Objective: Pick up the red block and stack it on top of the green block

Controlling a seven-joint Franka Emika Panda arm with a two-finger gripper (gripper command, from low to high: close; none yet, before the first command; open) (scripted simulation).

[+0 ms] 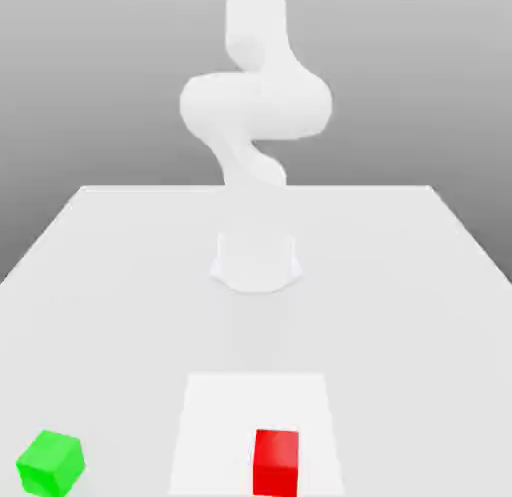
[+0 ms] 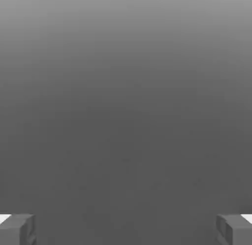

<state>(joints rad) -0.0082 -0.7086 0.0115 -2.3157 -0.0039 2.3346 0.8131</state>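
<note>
The red block (image 1: pixel 276 462) rests on the white table (image 1: pixel 120 275) near its front edge, about the middle of the exterior view. The green block (image 1: pixel 50 463) lies at the front on the exterior view's left, well apart from the red one. The white arm (image 1: pixel 256 100) rises from its base (image 1: pixel 256 260) in the middle of the table, far behind both blocks. In the hand view my gripper (image 2: pixel 126 230) is open: its two grey fingertips (image 2: pixel 17 229) stand wide apart with nothing between them, facing a plain grey background.
A slightly brighter square patch (image 1: pixel 225 415) on the table surface lies under the red block. The table's far edge (image 1: pixel 256 188) runs behind the arm's base, with grey background beyond.
</note>
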